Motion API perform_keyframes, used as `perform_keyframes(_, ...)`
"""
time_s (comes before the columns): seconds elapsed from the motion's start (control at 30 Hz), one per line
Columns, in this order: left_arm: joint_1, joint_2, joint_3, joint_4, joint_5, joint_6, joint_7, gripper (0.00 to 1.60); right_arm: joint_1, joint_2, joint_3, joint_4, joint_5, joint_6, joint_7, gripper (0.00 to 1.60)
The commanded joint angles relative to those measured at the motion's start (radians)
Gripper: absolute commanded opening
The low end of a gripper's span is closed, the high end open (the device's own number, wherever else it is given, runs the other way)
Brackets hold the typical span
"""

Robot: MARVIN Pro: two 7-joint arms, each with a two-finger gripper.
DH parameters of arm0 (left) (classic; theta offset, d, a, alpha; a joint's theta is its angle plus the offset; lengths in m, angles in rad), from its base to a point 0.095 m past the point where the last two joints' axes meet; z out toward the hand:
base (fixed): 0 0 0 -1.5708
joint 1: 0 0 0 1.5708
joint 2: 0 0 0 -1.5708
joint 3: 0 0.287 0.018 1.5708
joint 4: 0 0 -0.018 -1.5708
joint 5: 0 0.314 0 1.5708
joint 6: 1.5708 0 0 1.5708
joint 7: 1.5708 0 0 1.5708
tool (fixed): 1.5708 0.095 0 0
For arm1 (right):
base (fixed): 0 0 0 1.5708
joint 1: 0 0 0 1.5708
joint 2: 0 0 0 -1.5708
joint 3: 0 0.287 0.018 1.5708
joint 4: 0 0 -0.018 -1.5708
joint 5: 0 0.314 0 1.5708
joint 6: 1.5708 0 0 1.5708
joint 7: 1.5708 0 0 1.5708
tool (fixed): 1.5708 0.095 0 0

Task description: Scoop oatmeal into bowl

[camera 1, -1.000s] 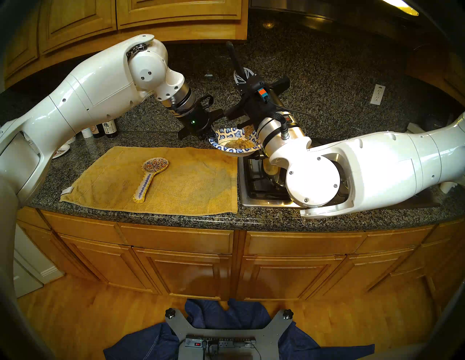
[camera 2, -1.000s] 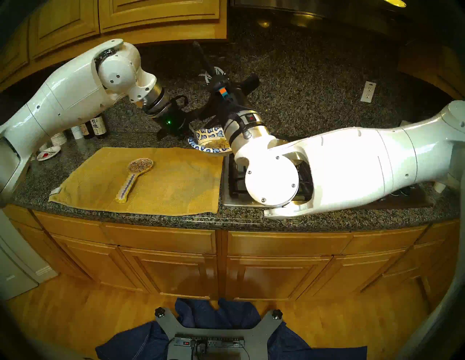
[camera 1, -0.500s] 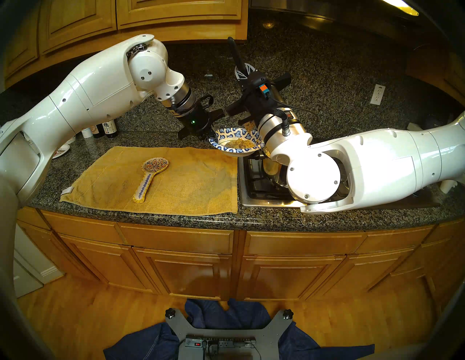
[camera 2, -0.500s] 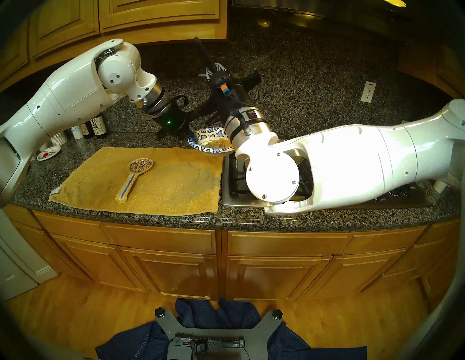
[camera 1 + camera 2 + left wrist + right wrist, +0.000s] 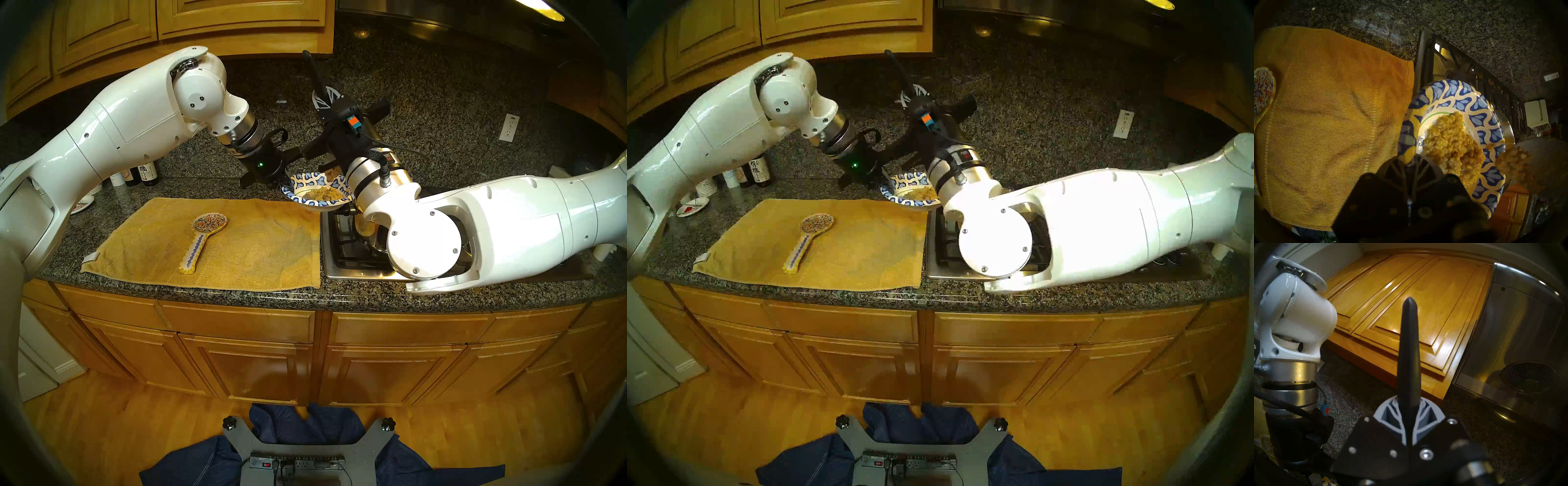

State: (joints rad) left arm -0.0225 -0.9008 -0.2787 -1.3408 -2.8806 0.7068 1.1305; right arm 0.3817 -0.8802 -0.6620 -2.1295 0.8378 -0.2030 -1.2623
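The blue-and-white leaf-patterned bowl [image 5: 307, 180] [image 5: 908, 181] [image 5: 1463, 98] hangs above the counter at the stove's left edge. My left gripper [image 5: 283, 185] [image 5: 885, 181] [image 5: 1410, 162] is shut on its left rim. A heap of tan oatmeal [image 5: 322, 194] [image 5: 920, 194] [image 5: 1449, 146] lies in it. My right gripper [image 5: 324, 101] [image 5: 912, 96] [image 5: 1407, 405] is shut on a spoon's black handle [image 5: 312, 71] [image 5: 1408, 353], which points up. The spoon's head [image 5: 334, 171] [image 5: 1514, 159], with oatmeal stuck to it, hovers over the bowl's far right rim.
A yellow towel [image 5: 237, 244] covers the counter, with a patterned ceramic spoon rest [image 5: 203, 237] on it. Under my right wrist a stove [image 5: 342, 258] carries a pot [image 5: 373, 242], mostly hidden. Bottles [image 5: 142, 174] and cups [image 5: 706, 186] stand far left.
My right wrist rose slightly, then came back down, and the spoon handle's tip swung a little to the left. The left arm and the bowl stayed still.
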Motion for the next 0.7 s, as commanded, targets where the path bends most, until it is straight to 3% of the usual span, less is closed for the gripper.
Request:
perform_keyframes(0.0, -0.04, 0.0, -0.036, 0.0, 0.001, 0.003, 0.074, 0.0, 0.017, -0.011, 0.016, -0.006, -0.023, 0.007, -0.017, 0.0)
perform_keyframes(0.67, -0.043, 0.003, -0.026, -0.001, 0.001, 0.002, 0.058, 0.0, 0.049, -0.013, 0.033, 0.037, -0.016, 0.004, -0.011, 0.0)
